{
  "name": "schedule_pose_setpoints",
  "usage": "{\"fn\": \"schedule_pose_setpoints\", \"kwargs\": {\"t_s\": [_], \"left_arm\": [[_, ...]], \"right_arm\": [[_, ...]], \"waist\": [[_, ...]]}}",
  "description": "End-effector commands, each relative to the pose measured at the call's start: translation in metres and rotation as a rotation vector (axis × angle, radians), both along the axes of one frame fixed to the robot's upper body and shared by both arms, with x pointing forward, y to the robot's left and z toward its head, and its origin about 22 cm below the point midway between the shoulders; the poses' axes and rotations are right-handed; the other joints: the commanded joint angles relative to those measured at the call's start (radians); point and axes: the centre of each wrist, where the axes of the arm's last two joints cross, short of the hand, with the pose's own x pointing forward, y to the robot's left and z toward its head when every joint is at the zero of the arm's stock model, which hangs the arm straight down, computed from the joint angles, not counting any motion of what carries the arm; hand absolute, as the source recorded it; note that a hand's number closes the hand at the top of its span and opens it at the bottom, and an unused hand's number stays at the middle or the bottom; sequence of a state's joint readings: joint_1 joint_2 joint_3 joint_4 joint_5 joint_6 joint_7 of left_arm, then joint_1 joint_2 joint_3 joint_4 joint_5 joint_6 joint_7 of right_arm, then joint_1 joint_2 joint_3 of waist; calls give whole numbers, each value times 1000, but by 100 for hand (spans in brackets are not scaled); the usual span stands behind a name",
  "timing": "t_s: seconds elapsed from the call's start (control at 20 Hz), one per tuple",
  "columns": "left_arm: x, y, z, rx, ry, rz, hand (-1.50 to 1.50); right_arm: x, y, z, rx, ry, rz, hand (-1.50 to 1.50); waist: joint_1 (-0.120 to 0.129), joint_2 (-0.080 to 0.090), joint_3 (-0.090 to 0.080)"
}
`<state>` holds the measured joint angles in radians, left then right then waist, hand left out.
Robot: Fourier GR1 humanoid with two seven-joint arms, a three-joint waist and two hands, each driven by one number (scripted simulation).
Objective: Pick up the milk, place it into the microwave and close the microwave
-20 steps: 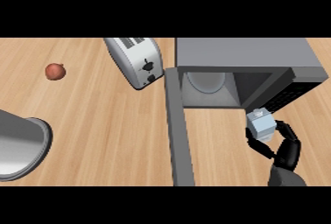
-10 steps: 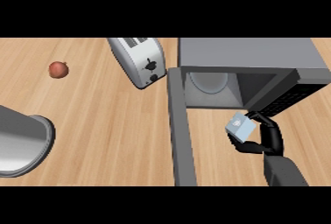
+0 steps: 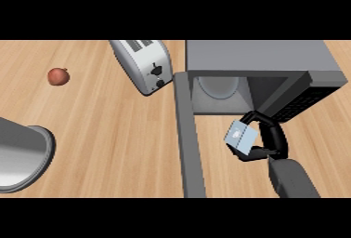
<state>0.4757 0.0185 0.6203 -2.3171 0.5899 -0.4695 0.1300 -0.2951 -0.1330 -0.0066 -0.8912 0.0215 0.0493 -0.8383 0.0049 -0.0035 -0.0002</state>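
The milk (image 3: 239,136) is a small pale blue carton, tilted and held off the counter. My right hand (image 3: 269,138) is shut on it, thumb below and fingers curled over its top right. It hangs just in front of the microwave's (image 3: 260,58) open cavity, where a round glass plate (image 3: 219,87) lies inside. The microwave door (image 3: 188,144) stands open, swung out toward me as a long grey bar left of the carton. My left hand is not in view.
A silver toaster (image 3: 145,65) stands left of the microwave. A small red apple (image 3: 58,76) lies at the far left. A large grey pot (image 3: 17,155) sits at the lower left edge.
My right hand has carried the milk leftward in front of the microwave opening, and the carton has tilted over.
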Motion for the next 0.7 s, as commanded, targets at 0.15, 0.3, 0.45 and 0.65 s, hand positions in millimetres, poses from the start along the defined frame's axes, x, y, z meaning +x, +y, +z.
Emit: {"fn": "schedule_pose_setpoints", "kwargs": {"t_s": [0.15,0.3,0.45,0.65], "left_arm": [[-11,9,-4,26,-18,-5,-150],[0,11,8,11,-18,-14,-150],[-10,7,6,14,-24,-9,-150],[5,3,0,13,-14,-5,-150]], "right_arm": [[31,24,52,-17,-5,-40,150],[39,44,56,-38,10,-37,150],[58,61,69,-93,-33,-88,150],[79,71,82,-210,-34,-124,150]], "waist": [[4,1,0],[4,3,0],[13,3,0],[13,7,0]]}}
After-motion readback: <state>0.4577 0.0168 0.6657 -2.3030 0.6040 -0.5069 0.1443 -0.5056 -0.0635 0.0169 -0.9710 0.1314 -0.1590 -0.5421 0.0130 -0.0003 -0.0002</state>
